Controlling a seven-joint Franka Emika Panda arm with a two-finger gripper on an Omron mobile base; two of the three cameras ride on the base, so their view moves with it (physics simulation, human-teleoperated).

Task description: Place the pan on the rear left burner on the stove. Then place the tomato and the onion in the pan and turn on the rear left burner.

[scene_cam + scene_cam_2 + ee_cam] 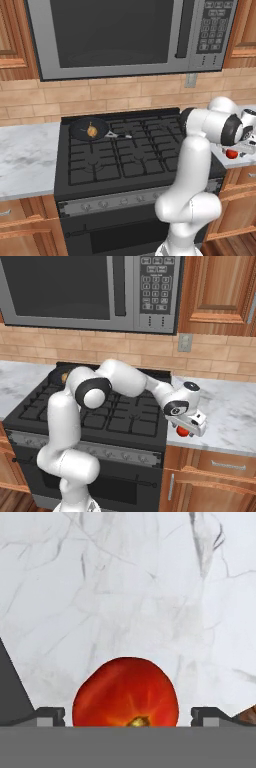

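Observation:
The black pan (85, 126) sits on the stove (131, 161) over the rear left burner, which it covers, its silvery handle (119, 135) pointing right. The tan onion (92, 131) lies inside the pan. Right of the stove, the red tomato (231, 154) (183, 431) (126, 692) rests on the marble counter (226, 406). My gripper (127, 717) (185, 429) hangs open directly over the tomato. Its fingertips (50, 715) stand on either side of the fruit with a small gap each way.
A grey microwave (125, 35) hangs above the stove. Round knobs (105, 202) line the silver front strip. Marble counter (25, 155) also lies left of the stove. A wall outlet (184, 342) sits on the brick backsplash; wooden cabinets flank the microwave.

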